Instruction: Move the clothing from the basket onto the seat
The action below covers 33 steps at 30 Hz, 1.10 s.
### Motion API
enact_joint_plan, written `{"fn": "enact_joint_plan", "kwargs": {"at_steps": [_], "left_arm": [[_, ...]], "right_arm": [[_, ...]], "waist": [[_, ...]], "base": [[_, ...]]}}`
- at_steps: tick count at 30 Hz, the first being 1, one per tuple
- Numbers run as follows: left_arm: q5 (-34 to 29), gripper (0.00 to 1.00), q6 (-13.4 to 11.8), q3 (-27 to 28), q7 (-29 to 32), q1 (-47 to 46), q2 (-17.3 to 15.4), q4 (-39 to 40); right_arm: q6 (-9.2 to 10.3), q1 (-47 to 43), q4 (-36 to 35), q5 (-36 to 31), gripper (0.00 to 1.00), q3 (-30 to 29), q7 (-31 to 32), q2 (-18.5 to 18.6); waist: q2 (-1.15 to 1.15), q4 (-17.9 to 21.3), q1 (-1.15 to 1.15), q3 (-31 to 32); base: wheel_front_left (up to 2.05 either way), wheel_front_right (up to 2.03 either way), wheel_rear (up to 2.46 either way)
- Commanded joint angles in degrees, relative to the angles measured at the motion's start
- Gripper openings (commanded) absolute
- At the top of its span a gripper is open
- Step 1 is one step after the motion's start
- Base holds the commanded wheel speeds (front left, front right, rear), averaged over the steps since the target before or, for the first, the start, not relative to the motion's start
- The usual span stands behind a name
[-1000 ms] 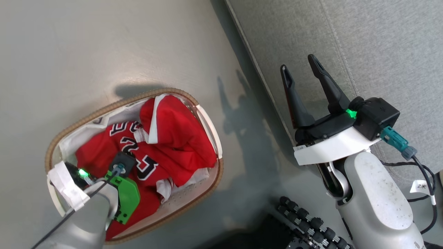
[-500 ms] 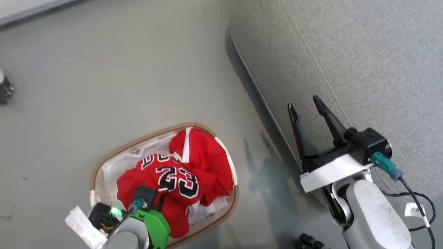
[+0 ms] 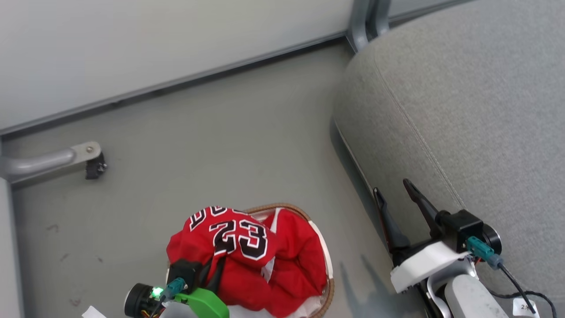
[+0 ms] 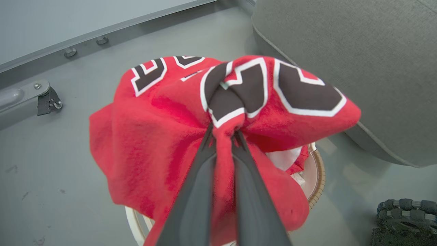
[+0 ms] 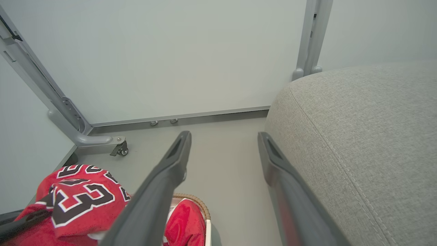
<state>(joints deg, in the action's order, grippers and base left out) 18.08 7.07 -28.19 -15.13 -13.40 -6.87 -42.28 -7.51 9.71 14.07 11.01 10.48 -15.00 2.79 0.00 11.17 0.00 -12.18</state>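
Observation:
My left gripper (image 4: pixel 223 128) is shut on a pinched fold of the red "23" garment (image 4: pixel 164 136), which hangs bunched above the basket (image 4: pixel 319 171). In the head view this garment (image 3: pixel 229 238) sits at the bottom centre, draped over the left gripper (image 3: pixel 216 265). A second red garment (image 3: pixel 300 256) lies in the basket (image 3: pixel 324 251), beside white liner cloth. The light grey seat (image 3: pixel 463 110) spreads to the right. My right gripper (image 3: pixel 391 186) stands open and empty at the seat's near edge; in the right wrist view, that gripper (image 5: pixel 224 136) points along the floor between basket and seat (image 5: pixel 358 119).
A pale wall panel with a grey base rail runs along the back. A metal frame leg with a small caster (image 3: pixel 95 165) stands on the floor at the left, and an upright post (image 3: pixel 366 17) rises behind the seat's corner. My base's roller wheels (image 4: pixel 403 212) lie right of the basket.
The head camera has swung, so basket and right gripper sit lower in view. My left gripper has raised the "23" garment from lying in the basket to hanging above its rim. The right gripper stays open.

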Motion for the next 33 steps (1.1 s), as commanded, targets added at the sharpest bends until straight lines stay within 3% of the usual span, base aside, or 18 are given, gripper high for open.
{"fn": "enact_joint_plan", "kwargs": {"at_steps": [1,14,25,33], "left_arm": [[-0.41,0.00,-0.04,1.13,-0.02,1.38,0.34,1.69],[-1.62,0.00,0.47,10.03,-0.02,1.29,3.39,19.56],[0.99,0.00,0.53,7.59,-0.03,-1.99,3.92,27.28],[2.92,0.00,0.53,5.53,-0.03,-1.88,3.92,28.34]], "right_arm": [[0.04,-1.52,0.42,-0.36,1.00,0.00,-0.27,0.26],[0.04,-5.80,2.79,-0.81,1.00,2.13,-0.27,0.27],[0.04,-6.46,4.66,-0.64,1.00,7.58,-0.27,1.30],[0.05,-1.26,3.14,-3.60,1.00,13.89,-0.27,2.51]], "waist": [[0.00,-4.57,0.00,5.75],[0.00,-5.84,0.00,10.25],[0.00,-6.85,0.00,11.35],[0.00,-7.86,0.00,11.10]], "base": [[0.00,0.00,0.00],[0.00,0.00,0.00],[0.00,0.00,0.00],[0.00,0.00,0.00]]}}
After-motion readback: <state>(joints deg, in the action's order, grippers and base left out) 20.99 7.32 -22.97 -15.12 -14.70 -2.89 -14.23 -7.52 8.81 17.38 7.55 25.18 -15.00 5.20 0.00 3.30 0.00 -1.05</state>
